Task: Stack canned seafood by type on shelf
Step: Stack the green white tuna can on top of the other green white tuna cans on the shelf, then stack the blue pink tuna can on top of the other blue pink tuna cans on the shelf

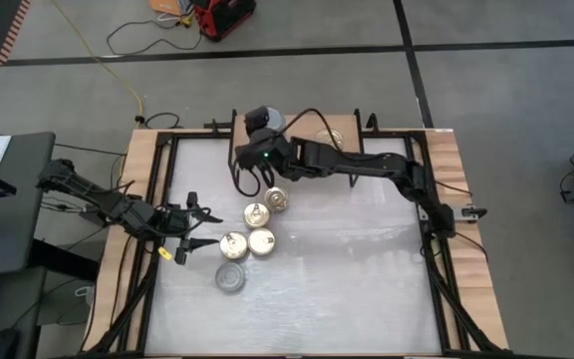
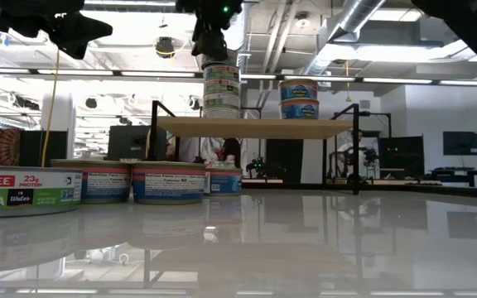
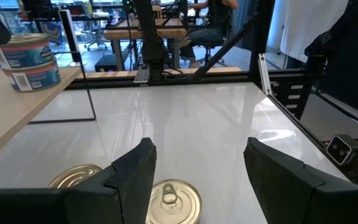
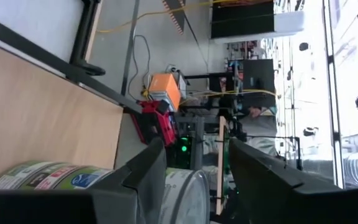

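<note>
The light-wood shelf (image 2: pixel 255 127) stands at the table's far edge. On it are a stack of three tins (image 2: pixel 221 91) and a stack of two blue-labelled tins (image 2: pixel 299 98). My right gripper (image 2: pixel 211 45) is open at the top of the taller stack. In the right wrist view its fingers stand on either side of the top tin's silver lid (image 4: pixel 190 194). Several tins lie on the table, some gold-lidded (image 1: pixel 261 240) and one silver-lidded (image 1: pixel 231 278). My left gripper (image 1: pixel 202 229) is open and empty, just left of this group, above a gold lid (image 3: pixel 174 200). My right gripper is open around the top tin of the taller stack (image 2: pixel 221 73), which rests on the tins below. One finger (image 4: pixel 148 168) shows close against the tin's rim. Whether it touches the tin, I cannot tell.
The shelf's black legs (image 2: pixel 153 141) stand on the white tabletop (image 1: pixel 347 269). The table's wooden side rails (image 1: pixel 133 199) and black frame run along its edges. A cluttered room with desks lies beyond the far edge.
</note>
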